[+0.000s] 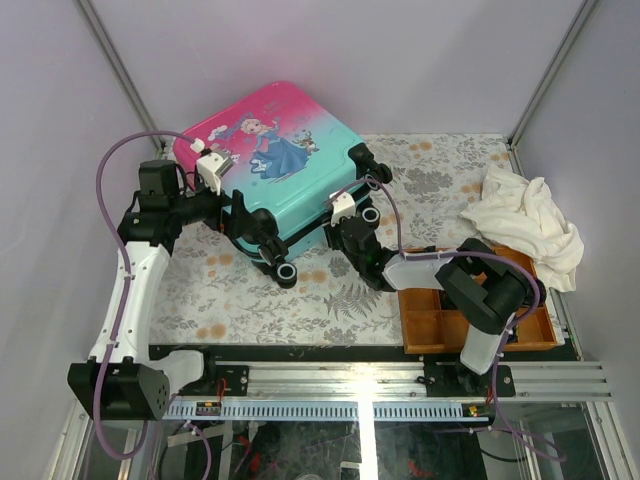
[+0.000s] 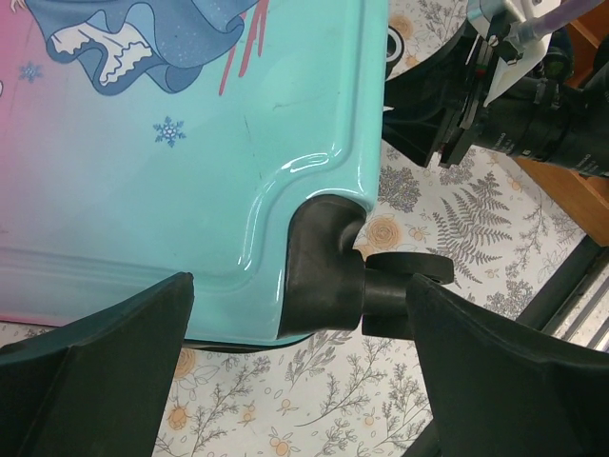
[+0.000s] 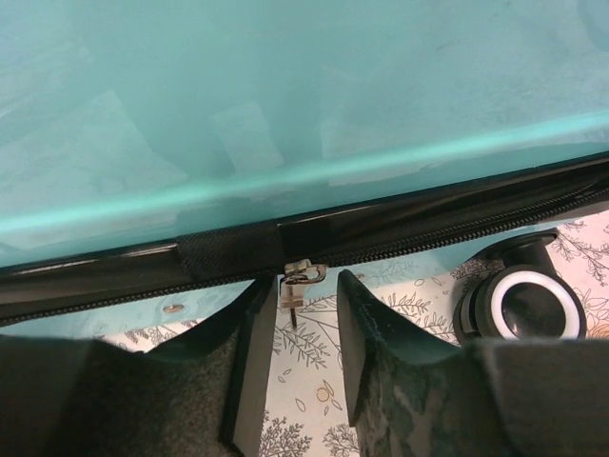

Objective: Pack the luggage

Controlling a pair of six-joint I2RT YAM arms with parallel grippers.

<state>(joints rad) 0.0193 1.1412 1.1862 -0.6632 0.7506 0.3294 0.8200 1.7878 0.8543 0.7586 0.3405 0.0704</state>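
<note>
The luggage (image 1: 270,150) is a pink-to-teal hard-shell suitcase with a princess print, lying flat and closed at the back middle of the table. My left gripper (image 1: 262,245) is at its near corner. In the left wrist view it (image 2: 300,286) is wide open and straddles the black corner wheel (image 2: 404,281) without touching it. My right gripper (image 1: 338,228) is at the suitcase's near right edge. In the right wrist view it (image 3: 300,305) is open by a narrow gap, and the metal zipper pull (image 3: 300,281) hangs between the fingers (image 3: 252,333) below the black zipper band.
A white cloth (image 1: 525,225) lies crumpled at the right. A brown wooden compartment tray (image 1: 440,320) sits under the right arm. Another wheel (image 3: 519,305) is just right of the right gripper. The table has a floral cover (image 1: 320,300), with walls on three sides.
</note>
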